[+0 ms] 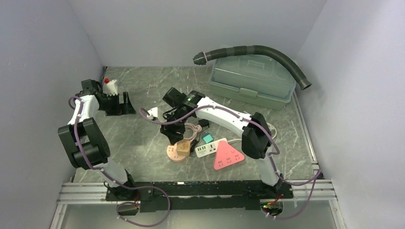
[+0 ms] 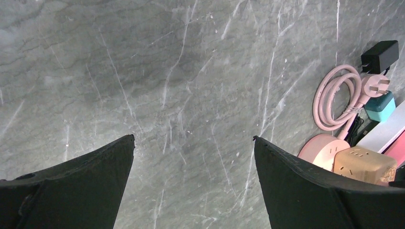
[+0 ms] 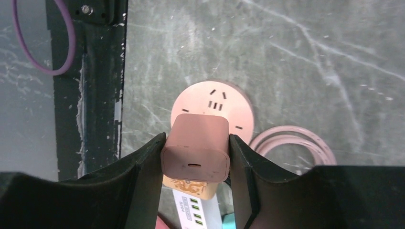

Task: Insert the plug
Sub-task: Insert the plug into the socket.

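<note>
Item under inspection: the plug [image 3: 196, 152], a pink block-shaped charger. It is held off the table [image 3: 286, 57], clamped by its two side faces between the fingers of the right gripper [image 3: 197, 139]. In the wrist view it hangs over the near edge of the round socket [image 3: 212, 102], with the cube socket [image 3: 186, 185] and the white strip [image 3: 191, 210] showing beneath it.

Orientation: the face with the small oval port is turned back toward the wrist camera. The pins are not visible; I judge that they sit on the opposite face, pointing away from the wrist and down toward the sockets. The long axis runs from port face to pin face, along the line of the fingers. The body looks square in the grip, with no twist evident.

Step in hand: the plug is grasped and carried over the cluster of sockets, but not yet seated. No contact with any socket is apparent. Which socket is intended cannot be told.

Next move, as assessed: bring the pin face over one set of slots, match the pins to the slot pattern, then press straight along the long axis without tilt. The light round socket may shift under pressure.

The left gripper [image 2: 193, 137] is spread wide, holds nothing, and hovers over bare table well to the left of the sockets.
</note>
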`<state>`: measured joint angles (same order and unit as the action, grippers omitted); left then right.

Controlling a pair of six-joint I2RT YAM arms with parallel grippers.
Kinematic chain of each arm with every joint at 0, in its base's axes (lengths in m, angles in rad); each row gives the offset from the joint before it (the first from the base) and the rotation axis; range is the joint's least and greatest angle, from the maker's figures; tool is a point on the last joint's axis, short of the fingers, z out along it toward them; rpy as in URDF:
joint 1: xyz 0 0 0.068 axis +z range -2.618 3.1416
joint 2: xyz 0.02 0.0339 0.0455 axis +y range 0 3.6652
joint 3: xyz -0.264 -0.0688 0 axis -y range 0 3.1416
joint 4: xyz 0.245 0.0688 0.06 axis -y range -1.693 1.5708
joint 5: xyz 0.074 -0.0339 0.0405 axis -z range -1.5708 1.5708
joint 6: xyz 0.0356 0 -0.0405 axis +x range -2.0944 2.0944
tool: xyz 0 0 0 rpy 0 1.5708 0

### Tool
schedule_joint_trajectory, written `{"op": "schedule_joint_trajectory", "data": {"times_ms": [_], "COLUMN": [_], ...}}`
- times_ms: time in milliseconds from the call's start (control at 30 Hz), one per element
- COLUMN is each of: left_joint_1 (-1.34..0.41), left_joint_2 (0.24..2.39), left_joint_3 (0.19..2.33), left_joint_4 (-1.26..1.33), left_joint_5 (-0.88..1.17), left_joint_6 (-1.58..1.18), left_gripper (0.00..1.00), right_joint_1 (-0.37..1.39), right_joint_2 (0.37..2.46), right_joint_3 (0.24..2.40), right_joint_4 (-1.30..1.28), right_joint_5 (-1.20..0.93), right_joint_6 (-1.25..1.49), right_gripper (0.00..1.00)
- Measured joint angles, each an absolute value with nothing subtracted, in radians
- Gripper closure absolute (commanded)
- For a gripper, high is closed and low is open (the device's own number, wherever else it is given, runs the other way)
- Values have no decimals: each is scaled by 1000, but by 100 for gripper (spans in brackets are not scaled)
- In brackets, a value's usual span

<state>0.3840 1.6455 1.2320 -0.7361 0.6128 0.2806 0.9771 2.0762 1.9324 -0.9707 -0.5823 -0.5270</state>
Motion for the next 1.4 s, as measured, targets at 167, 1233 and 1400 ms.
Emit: {"op": "schedule_joint_trajectory", "data": {"times_ms": [167, 1233, 1400], "left_joint_1": [384, 413, 416], "left_joint_2": [1648, 1733, 1733], "left_joint_3": [1227, 1233, 1244], "left_joint_4": [-729, -699, -702], "left_joint_5": [613, 669, 693], "left_joint_6": [295, 352, 355], "left_gripper": [0, 0, 0], "right_joint_1": [988, 1019, 1032], "right_joint_2": [2093, 2050, 2024], "right_joint_3": [1904, 1689, 1672], "right_joint_4": [-989, -843, -855], "right_joint_5": [-611, -509, -495], "right_joint_6": [-532, -603, -602], "right_gripper": [93, 96, 96]}}
